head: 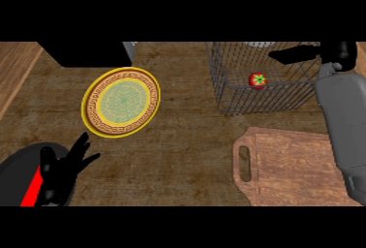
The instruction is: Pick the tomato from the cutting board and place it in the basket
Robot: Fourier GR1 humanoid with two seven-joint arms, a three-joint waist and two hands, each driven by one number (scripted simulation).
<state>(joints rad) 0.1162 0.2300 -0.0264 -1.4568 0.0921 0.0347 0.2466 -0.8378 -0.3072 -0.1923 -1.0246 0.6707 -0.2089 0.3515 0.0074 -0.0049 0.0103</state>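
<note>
We are finding the small red tomato lying inside the wire basket, at eight o'clock from the right robot hand, whose fingers are spread apart.

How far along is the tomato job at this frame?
Mostly done: the tomato sits inside the wire basket, and the cutting board is bare. The right hand hovers open over the basket, holding nothing. Left: withdraw that arm. The left hand rests open at lower left.
</note>
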